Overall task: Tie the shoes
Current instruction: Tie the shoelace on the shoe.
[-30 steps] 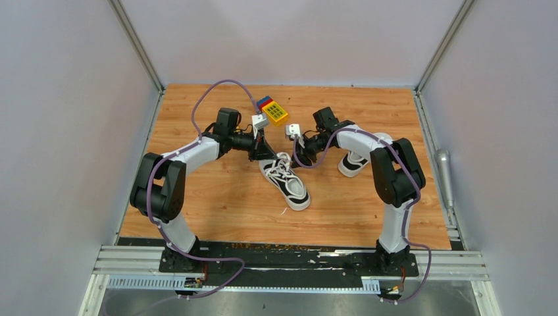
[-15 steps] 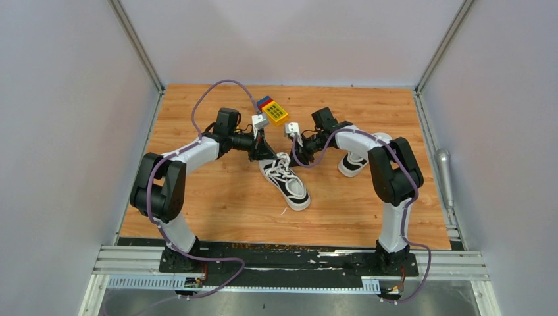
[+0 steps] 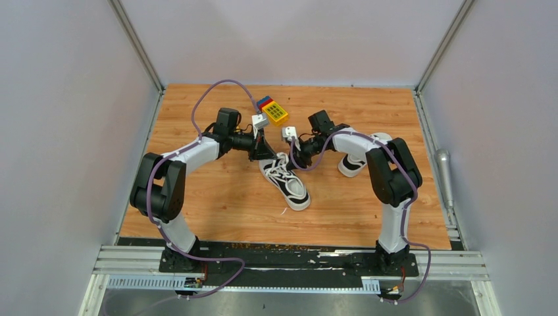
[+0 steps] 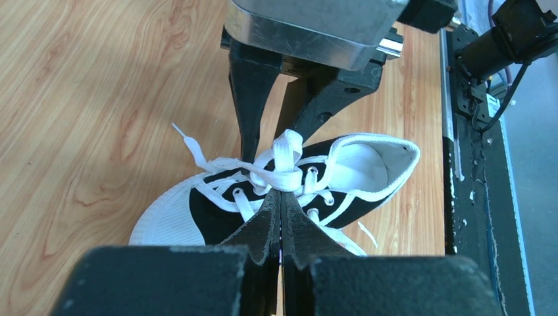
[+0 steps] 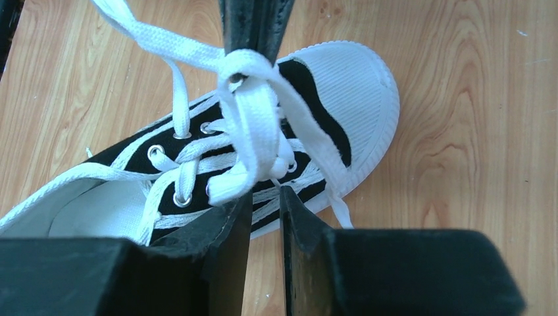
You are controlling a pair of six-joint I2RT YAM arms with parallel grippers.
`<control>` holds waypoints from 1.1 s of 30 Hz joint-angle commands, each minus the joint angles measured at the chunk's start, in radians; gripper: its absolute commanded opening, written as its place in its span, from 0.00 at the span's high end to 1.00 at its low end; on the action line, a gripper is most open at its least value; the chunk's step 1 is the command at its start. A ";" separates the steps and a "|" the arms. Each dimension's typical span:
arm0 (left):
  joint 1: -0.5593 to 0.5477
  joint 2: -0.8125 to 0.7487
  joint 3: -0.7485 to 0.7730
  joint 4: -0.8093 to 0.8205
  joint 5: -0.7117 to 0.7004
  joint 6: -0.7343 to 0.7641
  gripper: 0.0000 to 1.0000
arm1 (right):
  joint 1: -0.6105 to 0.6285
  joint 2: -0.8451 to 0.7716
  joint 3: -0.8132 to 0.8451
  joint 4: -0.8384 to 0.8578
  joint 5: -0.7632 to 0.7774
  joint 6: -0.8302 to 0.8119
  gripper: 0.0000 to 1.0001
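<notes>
Left end effector [image 4: 281, 201] clenches the white lace [image 5: 253, 112] of the black canvas sneaker [image 4: 210, 210]; right end effector [image 5: 263, 194] narrowly parted beside it. Bow unfinished; centre-right sneaker [image 3: 355, 164] pending.

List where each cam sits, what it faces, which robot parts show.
Top external: above and behind the robot, looking down on the table; both arms show.
Left wrist: on the left arm, facing the shoe; own shut jaws pinch its lace.
Right wrist: opposite, same shoe; own jaws parted.
Both wrist views share shoe, lace.
</notes>
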 commanded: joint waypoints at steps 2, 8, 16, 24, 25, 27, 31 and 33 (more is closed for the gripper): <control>0.007 -0.016 0.004 0.017 -0.039 0.000 1.00 | 0.006 -0.068 -0.026 0.004 0.001 -0.029 0.78; 0.006 -0.009 0.005 -0.003 -0.067 0.014 1.00 | 0.009 -0.065 -0.032 0.044 -0.012 0.012 0.77; 0.007 -0.005 0.006 -0.016 -0.100 0.024 1.00 | 0.017 -0.017 0.009 0.061 -0.043 0.011 0.70; 0.008 -0.002 0.002 -0.001 -0.098 0.010 1.00 | 0.031 0.007 0.021 0.048 -0.070 -0.016 0.68; 0.007 -0.001 0.002 0.001 -0.096 0.008 1.00 | 0.031 0.012 0.025 0.046 -0.072 -0.014 0.68; 0.007 -0.001 0.002 0.003 -0.095 0.004 1.00 | 0.033 0.019 0.028 0.041 -0.075 -0.012 0.67; 0.010 -0.004 -0.003 0.010 -0.096 -0.009 1.00 | 0.032 0.038 0.038 0.029 -0.087 -0.010 0.64; 0.011 -0.008 -0.006 0.006 -0.099 -0.005 1.00 | 0.034 0.055 0.047 0.006 -0.086 -0.028 0.64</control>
